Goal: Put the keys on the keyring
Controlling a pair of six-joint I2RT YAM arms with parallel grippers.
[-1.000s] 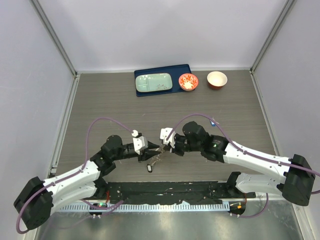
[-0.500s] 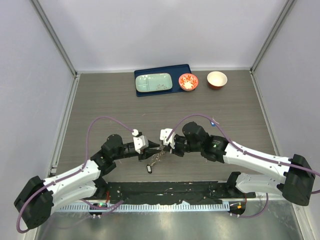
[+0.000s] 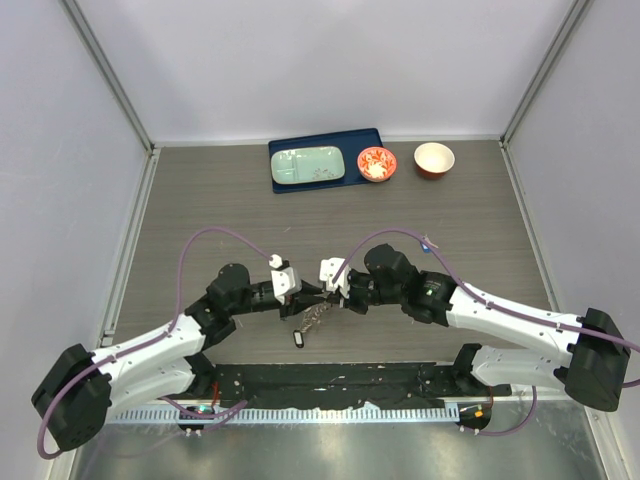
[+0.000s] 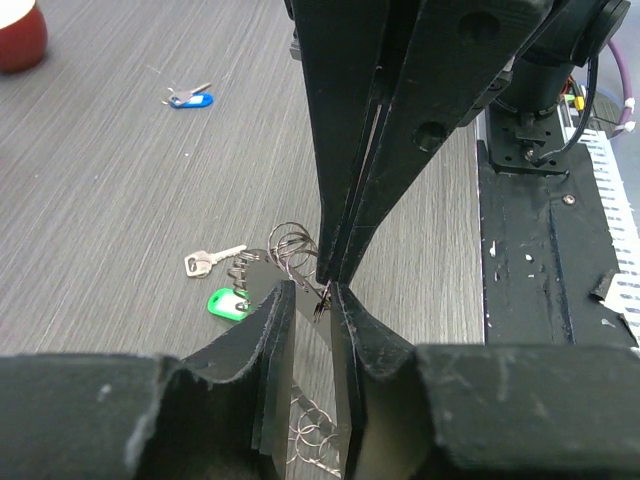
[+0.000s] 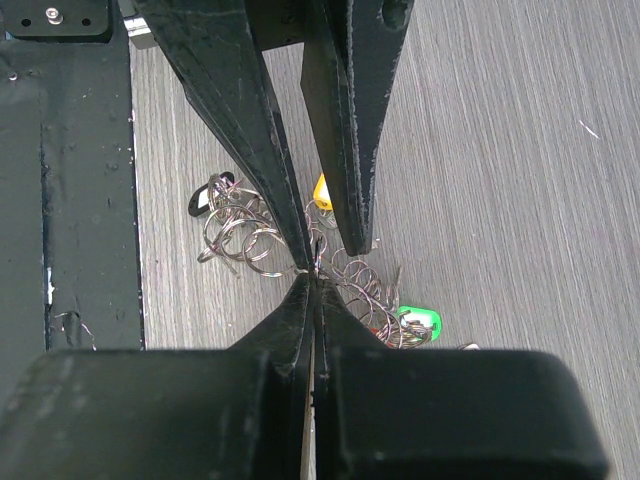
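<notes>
The left gripper (image 4: pixel 312 290) and the right gripper (image 5: pixel 312 278) were both matt black, set against a desk (image 4: pixel 120 180) of grey-brown wood grain with fine pale streaks. Under their meeting tips hung shiny silver wire loops (image 5: pixel 245 235), with a green-headed key (image 4: pixel 228 303) and a plain silver key (image 4: pixel 205 262) just to the left gripper's left and a yellow-headed key (image 5: pixel 322 190) just beyond the right gripper's tips. Farther off to the left gripper's left lay a blue-headed key (image 4: pixel 188 99) and a dark red bowl (image 4: pixel 15 40), while to its right ran a black base plate (image 4: pixel 540 250) flecked with white.
</notes>
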